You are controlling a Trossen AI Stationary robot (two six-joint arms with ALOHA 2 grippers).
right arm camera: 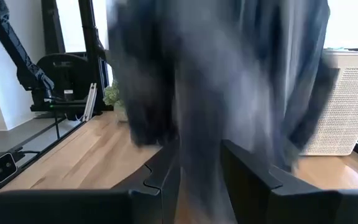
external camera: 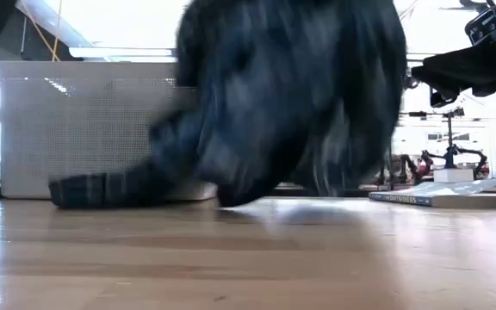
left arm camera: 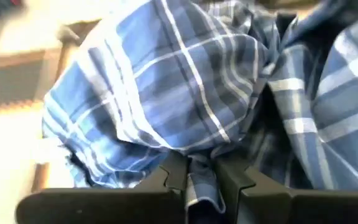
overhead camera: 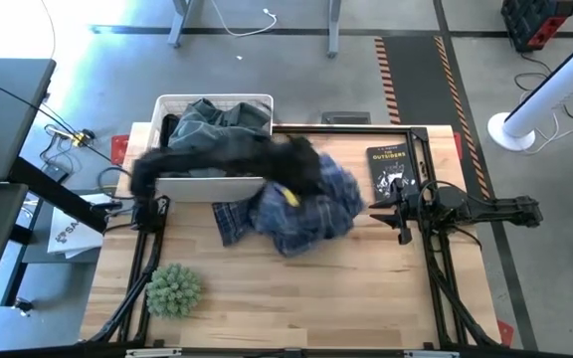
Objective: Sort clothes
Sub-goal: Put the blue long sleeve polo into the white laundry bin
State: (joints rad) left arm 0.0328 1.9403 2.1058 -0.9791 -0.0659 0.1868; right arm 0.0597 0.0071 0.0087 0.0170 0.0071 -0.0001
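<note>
The blue plaid shirt (overhead camera: 316, 214) hangs from my left gripper over the table's middle, in front of the white basket (overhead camera: 257, 102). My left gripper (overhead camera: 296, 189) is shut on the shirt (left arm camera: 166, 93). A grey-green garment (overhead camera: 207, 119) lies in the basket. My right gripper (overhead camera: 378, 206) is open, level, at the shirt's right side; the shirt (right arm camera: 229, 81) hangs just beyond its fingers (right arm camera: 253, 174). I cannot tell whether they touch it. The white and the taupe-brown garments are out of view. My left gripper pinches a bunched fold of the plaid shirt (left arm camera: 199, 186) between its two fingers. The cloth bulges out beyond the fingertips. In the low view the shirt hangs below the arm, and its lower part (external camera: 231, 200) and a trailing piece (external camera: 102, 189) lie on the table.
A black book (overhead camera: 391, 169) lies at the table's far right, close to my right arm. A green spiky ball plant (overhead camera: 174, 288) stands near the front left. The basket's wall (external camera: 76, 129) stands behind the shirt. Bare wood (overhead camera: 296, 298) lies along the near edge.
</note>
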